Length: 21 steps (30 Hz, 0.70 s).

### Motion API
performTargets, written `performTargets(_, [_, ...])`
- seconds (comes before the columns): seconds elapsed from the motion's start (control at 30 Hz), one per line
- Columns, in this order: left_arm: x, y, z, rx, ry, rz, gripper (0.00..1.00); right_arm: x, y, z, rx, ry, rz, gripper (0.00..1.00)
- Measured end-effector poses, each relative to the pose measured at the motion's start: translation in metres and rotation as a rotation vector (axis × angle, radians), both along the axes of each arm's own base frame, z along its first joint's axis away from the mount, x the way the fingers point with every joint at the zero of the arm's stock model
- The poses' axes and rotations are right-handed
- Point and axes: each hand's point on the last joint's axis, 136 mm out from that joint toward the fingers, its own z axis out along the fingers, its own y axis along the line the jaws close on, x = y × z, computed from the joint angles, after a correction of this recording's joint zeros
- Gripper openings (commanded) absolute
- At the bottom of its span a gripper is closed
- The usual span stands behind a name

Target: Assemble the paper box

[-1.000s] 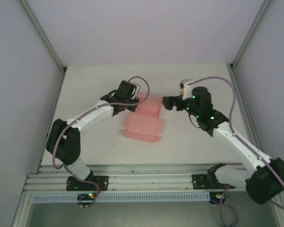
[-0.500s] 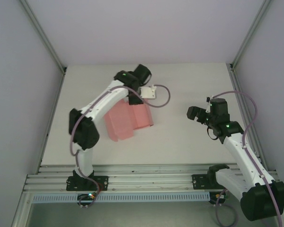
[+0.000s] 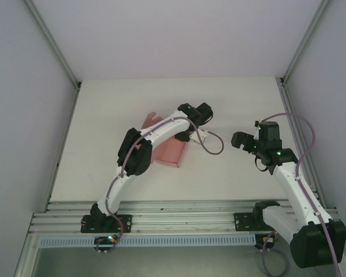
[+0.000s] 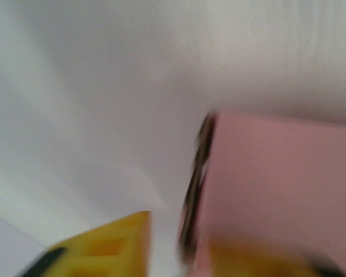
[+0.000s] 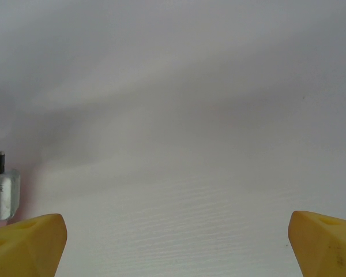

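The pink paper box lies partly folded on the white table, mid-left, with one flap sticking up behind the left arm. My left gripper reaches down at the box's right edge. The left wrist view is blurred: the pink card stands on edge to the right, one yellow finger sits clear of it on the left, and the other is a yellow smear at the card's foot. My left gripper looks open around that edge. My right gripper hangs wide open over bare table, right of the box.
The left arm's cable loops out between the two grippers. Grey enclosure walls stand close on both sides. A metal rail runs along the near edge, carrying both arm bases.
The left arm swung right across the box, which slid and turned with it, and its jaws have parted. The right arm pulled back to the right and is still moving slowly.
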Motion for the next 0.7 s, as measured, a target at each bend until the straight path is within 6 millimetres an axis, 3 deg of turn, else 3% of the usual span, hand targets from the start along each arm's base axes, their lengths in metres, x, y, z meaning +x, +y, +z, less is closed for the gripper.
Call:
performTargets(0.23, [0.0, -0.003, 0.0, -0.022, 0.0, 0.015, 0.73, 0.001, 0.004, -0.001, 0.018, 0.005, 0.019, 1.0])
performTargets(0.33, [-0.002, -0.006, 0.0, -0.043, 0.007, 0.022, 1.0, 0.0, 0.006, -0.001, 0.022, 0.004, 0.037, 0.99])
performTargets(0.43, [-0.005, -0.013, 0.008, -0.113, 0.021, 0.047, 1.0, 0.0, 0.009, -0.002, 0.022, 0.004, 0.062, 1.0])
performTargets(0.53, [-0.01, -0.018, 0.032, -0.236, 0.016, 0.08, 1.0, 0.001, 0.013, -0.005, 0.02, 0.013, 0.091, 1.0])
performTargets(0.7, [-0.008, -0.011, 0.114, -0.548, -0.157, 0.158, 1.0, 0.009, 0.028, -0.01, 0.037, 0.03, 0.173, 0.98])
